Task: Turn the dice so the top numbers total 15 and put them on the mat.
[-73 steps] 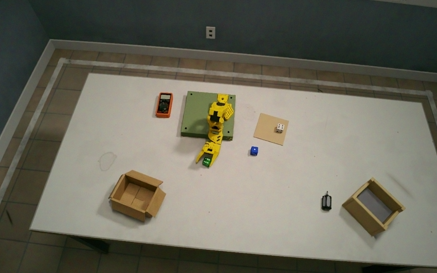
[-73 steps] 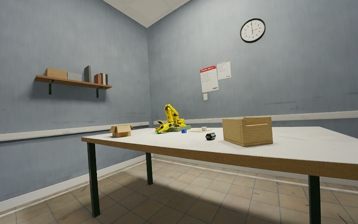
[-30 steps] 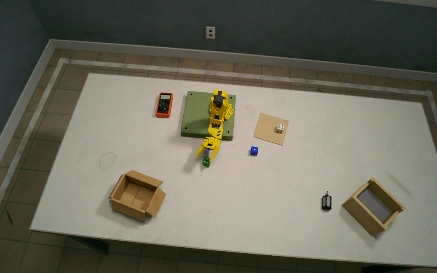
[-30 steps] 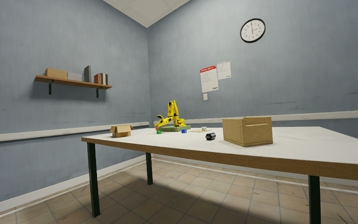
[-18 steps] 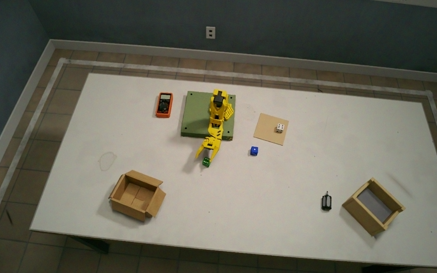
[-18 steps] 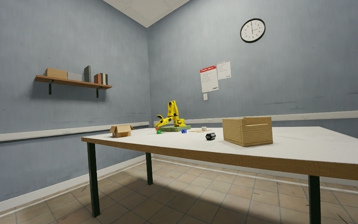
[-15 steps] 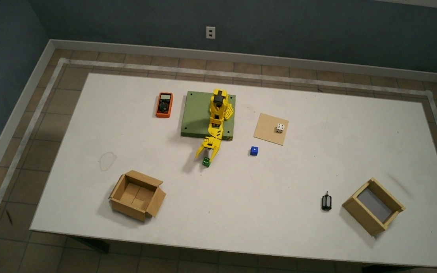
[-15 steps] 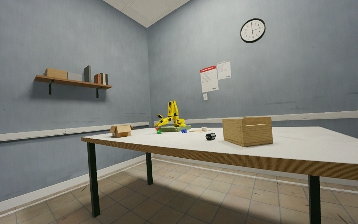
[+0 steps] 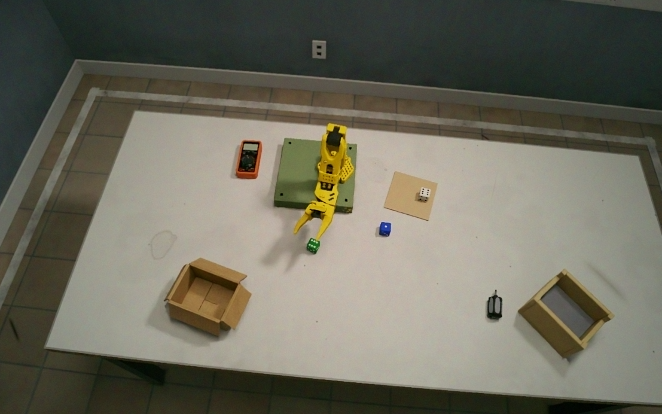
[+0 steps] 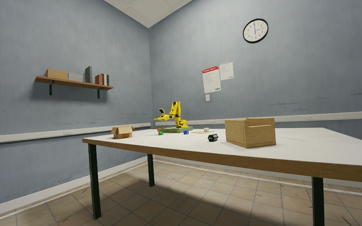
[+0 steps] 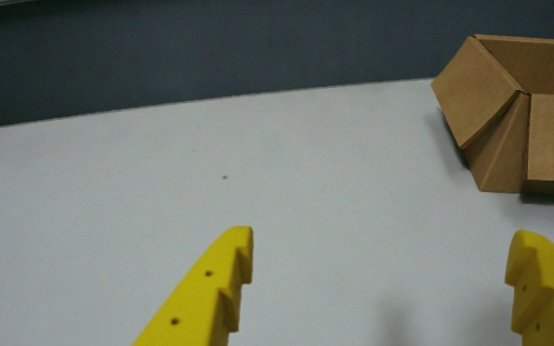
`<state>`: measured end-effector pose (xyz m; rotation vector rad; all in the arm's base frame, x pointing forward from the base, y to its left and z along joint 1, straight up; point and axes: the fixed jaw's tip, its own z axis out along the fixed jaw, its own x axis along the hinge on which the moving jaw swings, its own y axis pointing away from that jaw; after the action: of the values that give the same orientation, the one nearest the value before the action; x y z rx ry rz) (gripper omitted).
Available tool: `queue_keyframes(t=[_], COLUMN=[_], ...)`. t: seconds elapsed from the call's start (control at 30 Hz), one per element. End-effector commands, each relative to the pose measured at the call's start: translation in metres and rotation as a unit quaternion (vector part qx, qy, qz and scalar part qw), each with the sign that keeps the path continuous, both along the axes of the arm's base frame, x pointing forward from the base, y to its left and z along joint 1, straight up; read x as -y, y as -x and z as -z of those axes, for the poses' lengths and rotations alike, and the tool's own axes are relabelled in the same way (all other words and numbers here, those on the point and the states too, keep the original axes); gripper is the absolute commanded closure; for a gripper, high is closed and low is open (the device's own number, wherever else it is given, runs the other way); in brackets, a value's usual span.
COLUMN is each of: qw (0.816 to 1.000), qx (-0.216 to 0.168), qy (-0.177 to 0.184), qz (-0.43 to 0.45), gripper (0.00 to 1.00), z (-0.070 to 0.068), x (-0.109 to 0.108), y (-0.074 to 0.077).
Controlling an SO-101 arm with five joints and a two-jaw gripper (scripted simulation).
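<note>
The small green cube die (image 9: 313,245) (image 10: 160,133) shows white dots; the small blue cube die (image 9: 385,229) (image 10: 186,132), seemingly white ones too.

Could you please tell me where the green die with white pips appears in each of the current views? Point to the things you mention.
Top: the green die (image 9: 313,245) (image 10: 160,133) is just below centre, by the yellow gripper's (image 9: 306,234) (image 10: 159,115) (image 11: 380,255) fingertips.
Exterior: left of centre on the table, between the open cardboard box (image 9: 209,297) (image 10: 123,132) (image 11: 495,110) and the blue die (image 9: 385,229) (image 10: 186,132).
Wrist: not in it.
Shared landmark: the cardboard box.
</note>
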<state>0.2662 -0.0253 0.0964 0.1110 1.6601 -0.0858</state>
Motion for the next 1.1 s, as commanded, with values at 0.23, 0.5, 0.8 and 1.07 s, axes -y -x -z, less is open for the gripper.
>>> queue_keyframes(t=[0.23, 0.5, 0.8, 1.07], qw=[0.995, 0.995, 0.997, 0.998], qx=[0.095, 0.096, 0.082, 0.058], qy=[0.008, 0.008, 0.003, -0.005], qz=[0.006, 0.006, 0.005, 0.005], gripper=[0.65, 0.65, 0.65, 0.65], z=[-0.047, -0.047, -0.045, -0.041], x=[0.003, 0.003, 0.003, 0.004], y=[0.002, 0.002, -0.002, -0.01])
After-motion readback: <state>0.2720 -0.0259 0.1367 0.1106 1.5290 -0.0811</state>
